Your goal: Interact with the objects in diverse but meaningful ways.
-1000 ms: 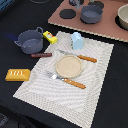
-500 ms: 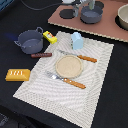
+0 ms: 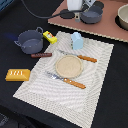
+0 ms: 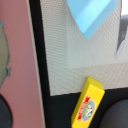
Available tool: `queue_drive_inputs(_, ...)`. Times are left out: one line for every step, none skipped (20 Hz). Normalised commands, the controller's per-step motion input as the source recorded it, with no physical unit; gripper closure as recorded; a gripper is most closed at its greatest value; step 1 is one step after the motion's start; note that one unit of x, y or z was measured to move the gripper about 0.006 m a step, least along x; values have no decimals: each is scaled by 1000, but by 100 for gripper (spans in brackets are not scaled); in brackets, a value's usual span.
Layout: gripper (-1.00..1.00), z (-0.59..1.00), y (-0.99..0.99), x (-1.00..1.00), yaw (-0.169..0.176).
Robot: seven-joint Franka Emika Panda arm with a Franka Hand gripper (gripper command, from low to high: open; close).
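Pincer: the arm's end (image 3: pixel 80 6) is up at the far edge of the outside view, over the pink board. I cannot tell if its fingers are spread or pressed together. It does not touch any toy.
Pot: the dark grey pot (image 3: pixel 30 41) with two handles sits on the black table, toward the exterior view's left, just off the mat.
Yellow packet: the small yellow packet (image 3: pixel 49 36) with a red mark lies between the pot and the mat's edge. The wrist camera shows it too (image 4: pixel 88 103), on the black table beside the mat.
Blue carton: the small pale blue carton (image 3: pixel 77 40) stands on the mat, near its far edge. The wrist camera sees one corner of it (image 4: pixel 92 17).
Bread: the orange bread loaf (image 3: pixel 17 74) with ridges lies on the black table, near the mat's corner on the exterior view's left.
Mat: a pale woven mat (image 3: pixel 95 85) covers the middle of the table.
Plate: a round tan plate (image 3: pixel 68 66) sits on the mat.
Knife and fork: a wooden-handled piece lies on each side of the plate, one on the far side (image 3: pixel 80 57), one on the near side (image 3: pixel 67 80).
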Motion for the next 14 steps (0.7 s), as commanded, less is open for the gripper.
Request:
queue_drive_inputs(-100, -26, -349, 126, 154)
queue_drive_inputs(-100, -46, -257, 166, 134)
queue_drive_inputs(-100, -57, -189, 171, 118)
queue_drive_inputs(-100, -66, -140, 134, 95)
queue_drive_inputs(-100, -86, -69, 83, 77)
queue_drive_inputs(-100, -91, -34, 54, 60)
queue_drive_inputs(-100, -94, -9, 46, 43)
queue_drive_inputs(-100, -106, 0, 43, 38)
queue_drive_inputs(-100, -117, 0, 20, 44)
queue_drive_inputs(-100, -157, 0, 0, 49)
queue_drive_inputs(-100, -177, 0, 0, 54)
queue_drive_inputs(-100, -203, 0, 0, 58)
queue_drive_inputs(-100, -211, 0, 6, 65)
queue_drive_inputs(-100, -243, 0, 6, 70)
